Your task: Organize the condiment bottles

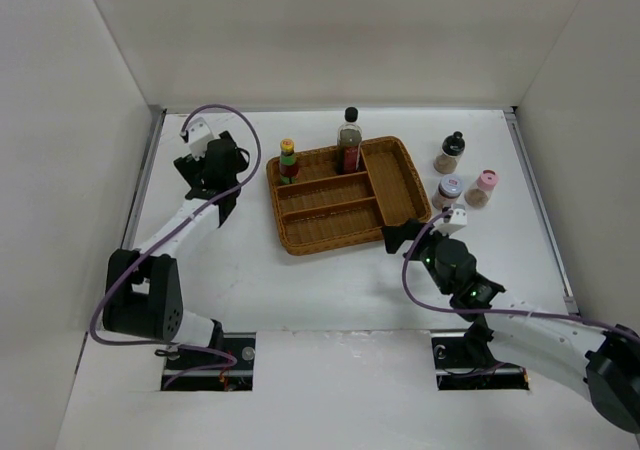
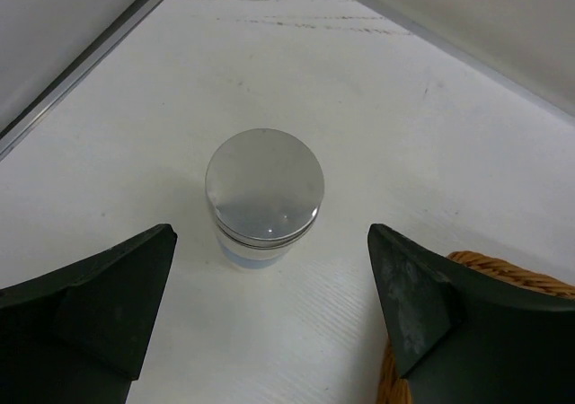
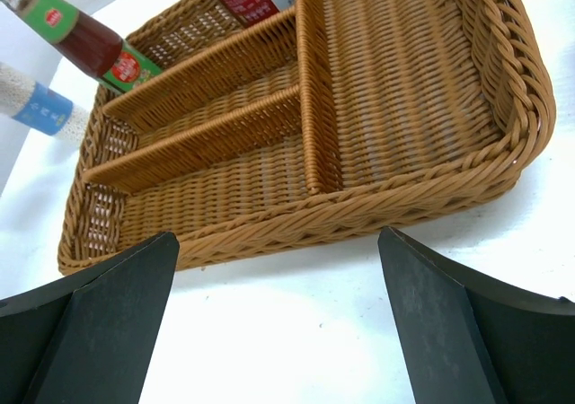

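The silver-lid jar (image 2: 265,197) stands on the white table just ahead of my left gripper (image 2: 271,235), which is open and empty with a finger on either side. In the top view my left gripper (image 1: 222,156) hides it. The tall black-capped dark-sauce bottle (image 1: 349,140) and the yellow-capped green-label bottle (image 1: 288,160) stand in the back of the wicker tray (image 1: 300,238). The black-capped shaker (image 1: 451,152), lilac-capped shaker (image 1: 449,192) and pink-capped shaker (image 1: 482,187) stand on the table right of the tray. My right gripper (image 1: 400,235) is open and empty at the tray's front right corner.
The tray's front rim (image 3: 359,206) lies just beyond my right gripper (image 3: 277,238). White walls enclose the table on the left, back and right. The tray's corner (image 2: 503,274) shows beside my left gripper's right finger.
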You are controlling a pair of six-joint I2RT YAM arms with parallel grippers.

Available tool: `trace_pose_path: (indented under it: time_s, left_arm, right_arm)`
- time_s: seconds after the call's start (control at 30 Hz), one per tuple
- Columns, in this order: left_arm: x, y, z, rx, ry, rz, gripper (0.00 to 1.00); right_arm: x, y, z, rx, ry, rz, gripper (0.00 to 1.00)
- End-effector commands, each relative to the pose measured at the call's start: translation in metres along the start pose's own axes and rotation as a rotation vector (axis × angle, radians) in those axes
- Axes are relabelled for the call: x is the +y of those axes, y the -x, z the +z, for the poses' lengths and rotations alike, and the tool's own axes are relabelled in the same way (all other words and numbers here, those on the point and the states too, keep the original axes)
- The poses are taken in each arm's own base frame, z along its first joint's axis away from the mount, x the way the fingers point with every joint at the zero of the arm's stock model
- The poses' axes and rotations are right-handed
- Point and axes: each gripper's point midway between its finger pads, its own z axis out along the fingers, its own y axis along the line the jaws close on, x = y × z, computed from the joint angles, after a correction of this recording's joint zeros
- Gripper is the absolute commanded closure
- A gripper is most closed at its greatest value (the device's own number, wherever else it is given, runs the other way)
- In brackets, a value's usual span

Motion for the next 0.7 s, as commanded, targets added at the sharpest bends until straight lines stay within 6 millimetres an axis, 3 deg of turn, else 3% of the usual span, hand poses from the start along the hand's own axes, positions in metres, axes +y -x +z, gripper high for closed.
trace_pose_path:
  time_s: [0.0,0.33,0.43,0.53,0.6,0.67]
  left_arm:
    - [-0.003,0.019,0.009,-0.03,0.001,-0.046,0.12]
    - [-0.007,0.02,0.035,-0.011,0.012,-0.031,0.19]
    - [-0.008,0.018,0.038,-0.005,0.016,-0.023,0.31]
    - [-0.005,0.018,0.037,-0.007,0.019,-0.023,0.56]
    - [0.002,0.027,0.025,-0.038,0.021,-0.045,0.65]
    - [0.011,0.046,0.004,-0.105,0.02,-0.086,0.67]
  right_arm:
    - [0.014,0.012,-0.002,-0.044,0.054,0.027,0.0]
    - [0.021,0.022,-0.011,-0.086,0.089,0.039,0.0]
    - [0.021,0.022,-0.011,-0.083,0.089,0.038,0.0]
    - [0.022,0.022,-0.011,-0.083,0.091,0.037,0.0]
    - [0.023,0.024,-0.012,-0.088,0.096,0.035,0.0]
    - [0.024,0.025,-0.012,-0.091,0.099,0.037,0.0]
